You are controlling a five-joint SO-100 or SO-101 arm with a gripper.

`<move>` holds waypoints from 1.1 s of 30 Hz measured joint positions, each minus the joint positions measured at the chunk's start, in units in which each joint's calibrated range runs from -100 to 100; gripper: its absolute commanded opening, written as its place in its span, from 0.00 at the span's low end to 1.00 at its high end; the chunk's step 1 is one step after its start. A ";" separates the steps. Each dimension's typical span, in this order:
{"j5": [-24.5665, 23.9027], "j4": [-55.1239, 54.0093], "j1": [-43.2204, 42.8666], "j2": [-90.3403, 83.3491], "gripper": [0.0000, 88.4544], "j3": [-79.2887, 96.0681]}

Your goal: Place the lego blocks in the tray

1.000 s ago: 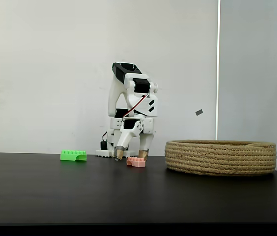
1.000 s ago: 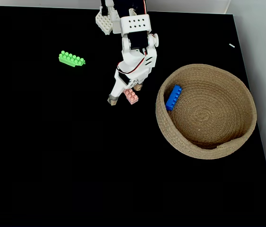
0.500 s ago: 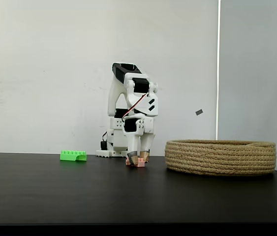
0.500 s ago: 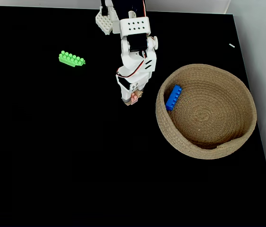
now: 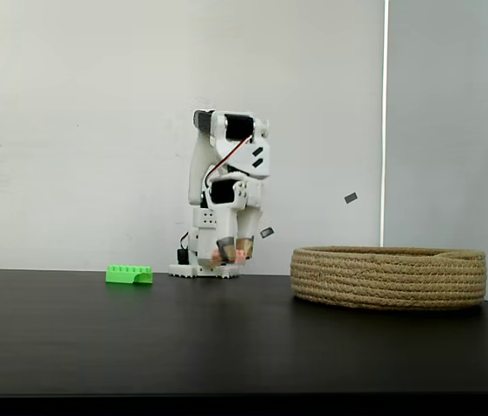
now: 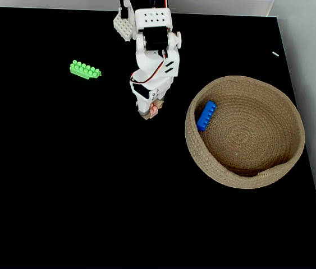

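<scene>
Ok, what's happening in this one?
The arm's gripper is shut on the pink block and holds it above the table, left of the basket in both fixed views. The blue block already lies in the basket. The green block sits on the table, untouched.

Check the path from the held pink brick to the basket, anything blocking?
Nothing visible does. The gripper holds the pink brick lifted off the table; bare black table lies between it and the basket. Only the basket's low near wall has to be cleared. The blue brick lies inside by that wall; the green brick sits on the far side.
</scene>
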 measured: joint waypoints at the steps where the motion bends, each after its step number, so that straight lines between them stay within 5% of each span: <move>1: 0.88 0.65 -0.73 -1.78 0.00 -0.62; 10: 10.65 -5.68 -14.25 -9.92 0.00 -2.92; 14: 10.65 -11.12 -18.24 -8.99 0.00 -3.09; 21: 14.26 -13.72 -26.71 -3.31 0.17 -5.04; 27: 14.16 -13.72 -26.63 -0.34 0.30 -5.48; 33: 12.36 -11.69 -26.38 -0.25 0.31 -5.48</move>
